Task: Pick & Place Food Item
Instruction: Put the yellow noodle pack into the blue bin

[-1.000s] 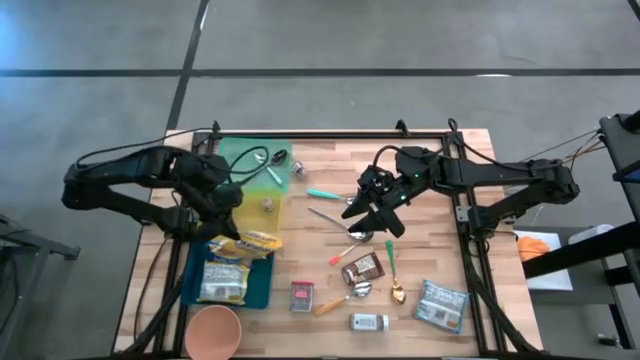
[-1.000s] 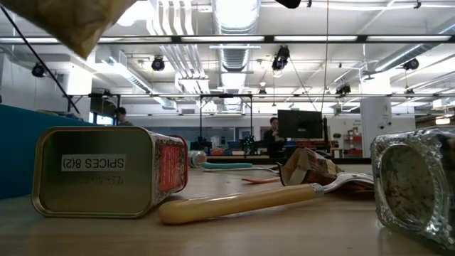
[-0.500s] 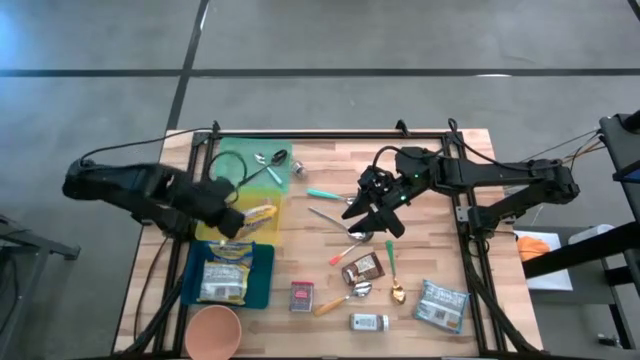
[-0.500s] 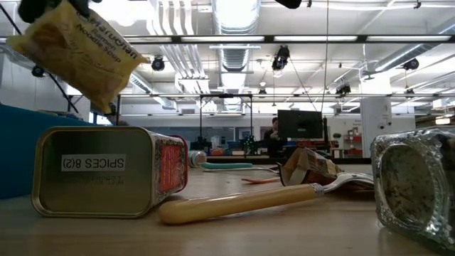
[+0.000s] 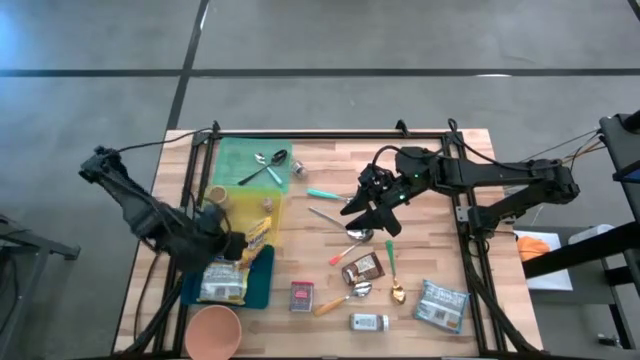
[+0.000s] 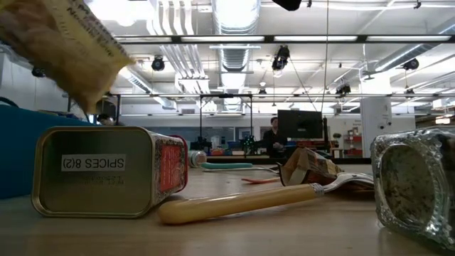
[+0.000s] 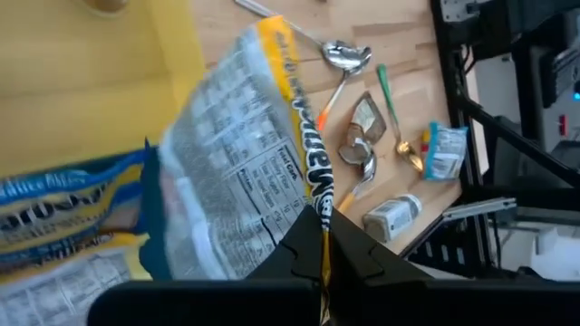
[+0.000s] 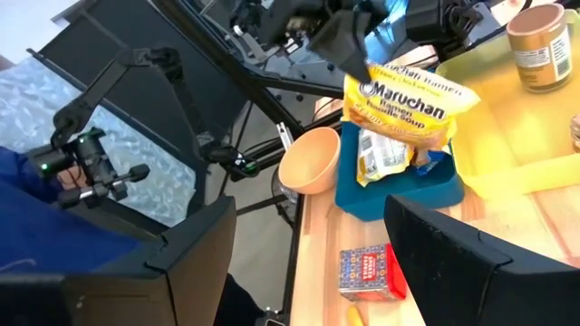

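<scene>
Since the earlier frames, the left gripper [image 5: 228, 243] had turned and sunk a little, nearly in place above the trays, carrying the yellow ramen packet [image 5: 256, 235] with it, while the right gripper [image 5: 372, 212] had stayed put over the middle of the table with its fingers standing apart and nothing between them. The left gripper's fingers were clamped together on one edge of the ramen packet, which hung clear of the surface, over the seam between the yellow tray [image 5: 272, 205] and the blue tray [image 5: 261, 285]. A second packet [image 5: 222, 282] already lay flat in the blue tray, with the orange bowl [image 5: 211, 334] just beside it at the front edge. The step in hand looked like carrying the ramen packet to the blue tray. To do it well, the arm should probably bring the dangling packet squarely over the tray, lower until its free end rests on the packet beneath, and only then let go, so the limp bag did not drape over the tray's rim.
</scene>
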Motion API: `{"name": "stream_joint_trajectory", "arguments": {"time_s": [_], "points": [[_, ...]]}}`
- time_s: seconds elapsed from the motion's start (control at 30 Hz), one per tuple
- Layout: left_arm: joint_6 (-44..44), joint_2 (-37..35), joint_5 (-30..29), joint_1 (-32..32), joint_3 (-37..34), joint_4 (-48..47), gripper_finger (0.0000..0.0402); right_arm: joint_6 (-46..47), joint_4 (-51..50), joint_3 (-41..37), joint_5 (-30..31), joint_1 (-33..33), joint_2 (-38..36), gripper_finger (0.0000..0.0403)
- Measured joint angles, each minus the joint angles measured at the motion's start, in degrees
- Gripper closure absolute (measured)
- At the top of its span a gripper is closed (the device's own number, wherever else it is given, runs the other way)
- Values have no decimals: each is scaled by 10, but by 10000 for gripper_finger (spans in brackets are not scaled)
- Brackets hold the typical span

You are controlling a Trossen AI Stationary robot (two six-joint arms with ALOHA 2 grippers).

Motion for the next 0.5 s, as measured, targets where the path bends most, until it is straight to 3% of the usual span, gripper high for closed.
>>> {"name": "stream_joint_trajectory", "arguments": {"time_s": [0.23,0.5], "points": [[-74,58,-11,-25,0,8,401,10,1,0,1,0,0,124],[-80,102,-20,-41,0,15,401,41,1,0,-1,0,0,124]]}}
